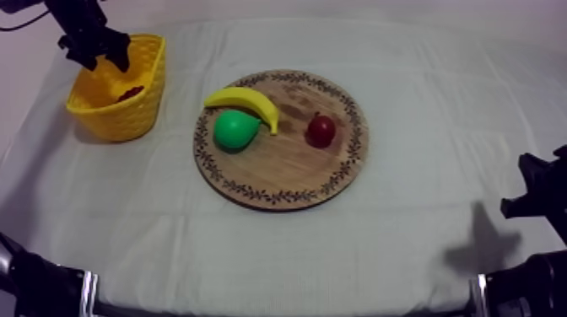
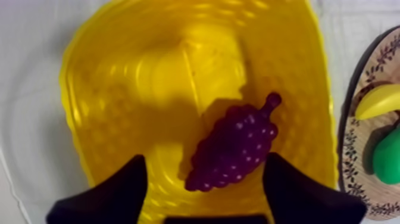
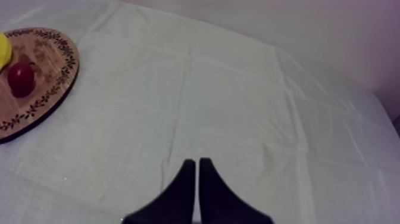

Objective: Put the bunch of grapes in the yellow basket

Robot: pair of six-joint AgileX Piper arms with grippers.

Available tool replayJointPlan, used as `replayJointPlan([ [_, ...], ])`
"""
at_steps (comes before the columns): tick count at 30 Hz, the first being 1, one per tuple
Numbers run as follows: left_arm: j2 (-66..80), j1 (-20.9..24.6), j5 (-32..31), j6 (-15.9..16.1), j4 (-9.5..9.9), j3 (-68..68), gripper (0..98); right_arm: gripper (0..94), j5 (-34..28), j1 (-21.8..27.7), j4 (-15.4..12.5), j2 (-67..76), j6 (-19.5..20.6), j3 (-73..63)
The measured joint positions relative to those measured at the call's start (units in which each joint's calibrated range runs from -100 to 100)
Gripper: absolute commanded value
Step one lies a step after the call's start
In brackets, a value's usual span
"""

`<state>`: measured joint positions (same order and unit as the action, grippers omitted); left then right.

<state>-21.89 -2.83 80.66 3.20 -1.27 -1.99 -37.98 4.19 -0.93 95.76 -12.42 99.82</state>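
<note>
From above, most of the bunch of grapes [image 2: 232,143] is hidden from you by the wall of the yellow basket [image 1: 118,105]; only a dark patch shows inside the basket. The left wrist view makes it plain: the purple bunch lies on the basket floor, stem toward the round wooden board [image 1: 283,169]. Your left gripper hangs over the basket's mouth with its two black fingers [image 2: 119,190] well apart, one on each side of the bunch and touching nothing.

The basket stands near the table's far left corner. The board lies about midway across the table, well apart from the basket.

Your right gripper [image 3: 197,162] rests by the table's right edge, partly cut off in the top view. Its fingers lie together as a narrow wedge over bare grey-white cloth [image 3: 238,107], holding nothing.

Both wrist views cut the board off at its patterned rim.

Counted: one basket, one board, one bunch of grapes. On the board there are three fruits: one banana [image 1: 245,101], one green pear [image 1: 234,130] touching it, and one small red fruit [image 1: 321,131] set apart from both.
</note>
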Motion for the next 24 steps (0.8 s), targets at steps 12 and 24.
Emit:
replayJointPlan([
  [12,13.4,-0.9,-5.2,-0.4,-0.55,-8.0,33.2,0.3,0.0,0.0,0.0,0.0,0.0,0.0],
  [24,32.3,1.3,-12.1,1.5,-1.51,-22.2,19.6,0.3,0.0,0.0,0.0,0.0,0.0,0.0],
])
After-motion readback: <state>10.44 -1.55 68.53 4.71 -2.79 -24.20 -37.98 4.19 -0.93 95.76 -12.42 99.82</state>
